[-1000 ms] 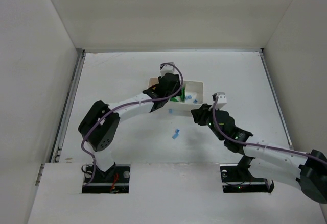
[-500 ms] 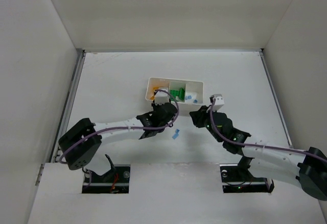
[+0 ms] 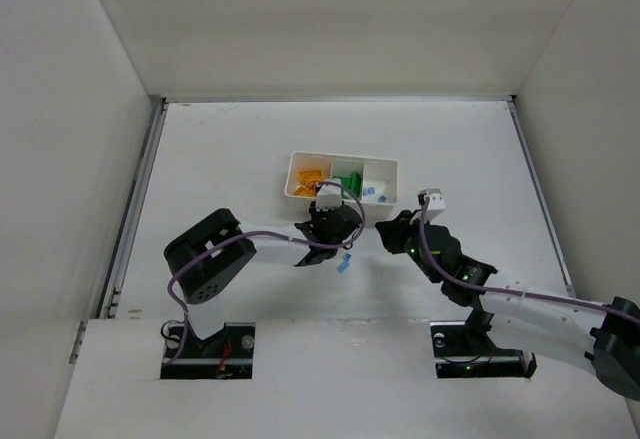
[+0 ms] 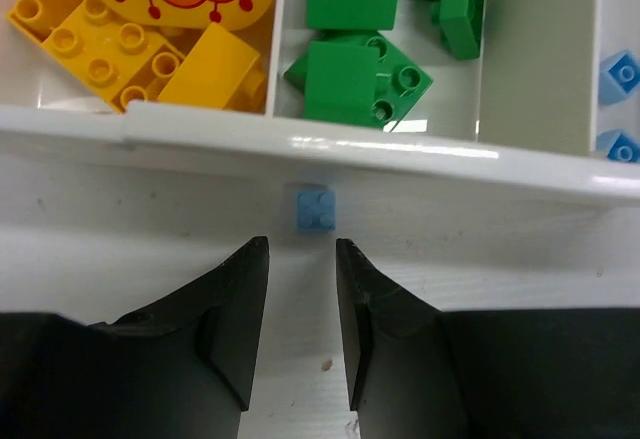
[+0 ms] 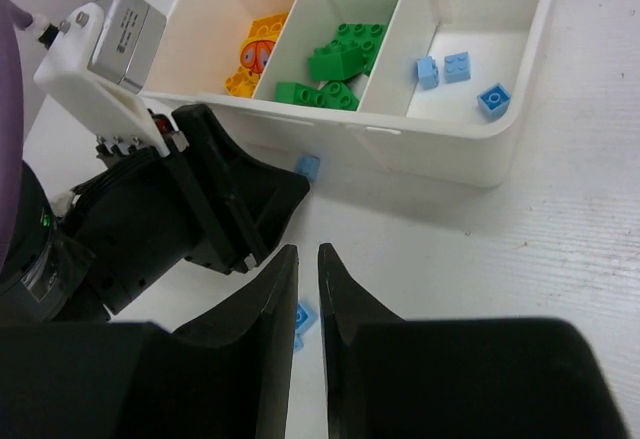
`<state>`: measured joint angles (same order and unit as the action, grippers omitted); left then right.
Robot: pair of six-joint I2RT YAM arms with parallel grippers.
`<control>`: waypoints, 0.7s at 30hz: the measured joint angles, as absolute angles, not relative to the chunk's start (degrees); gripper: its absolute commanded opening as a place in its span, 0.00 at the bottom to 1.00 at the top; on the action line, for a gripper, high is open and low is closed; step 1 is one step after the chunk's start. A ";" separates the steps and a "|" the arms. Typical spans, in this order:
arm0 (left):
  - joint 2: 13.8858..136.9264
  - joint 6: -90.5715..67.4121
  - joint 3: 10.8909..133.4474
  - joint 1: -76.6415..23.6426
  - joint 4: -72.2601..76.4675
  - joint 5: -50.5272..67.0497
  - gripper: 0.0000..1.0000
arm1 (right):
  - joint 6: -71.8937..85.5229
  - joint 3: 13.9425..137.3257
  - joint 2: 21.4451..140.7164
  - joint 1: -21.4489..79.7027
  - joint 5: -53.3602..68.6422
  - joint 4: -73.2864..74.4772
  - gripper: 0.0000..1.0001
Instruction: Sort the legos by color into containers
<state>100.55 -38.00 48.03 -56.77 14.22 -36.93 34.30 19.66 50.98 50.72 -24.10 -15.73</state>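
left pincer (image 4: 300,294) dropped from tray (image 4: 300,149) | near blue lego (image 4: 314,209)

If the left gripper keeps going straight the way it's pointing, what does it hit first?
Most likely the small blue lego lying on the table just ahead of the left gripper, centred between its open jaws. Right behind it stands the tray's near wall. How high the gripper rides is unclear.
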 measured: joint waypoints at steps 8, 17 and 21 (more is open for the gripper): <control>103.13 -37.98 50.61 -56.10 15.94 -36.82 0.29 | 34.30 19.62 49.67 50.70 -24.05 -15.64 0.22; 104.95 -37.80 51.03 -55.42 16.99 -36.93 0.12 | 34.30 18.90 49.17 50.70 -24.05 -15.46 0.26; 104.57 -37.76 50.89 -55.64 16.88 -36.84 0.11 | 34.54 18.87 48.27 50.70 -24.10 -14.50 0.29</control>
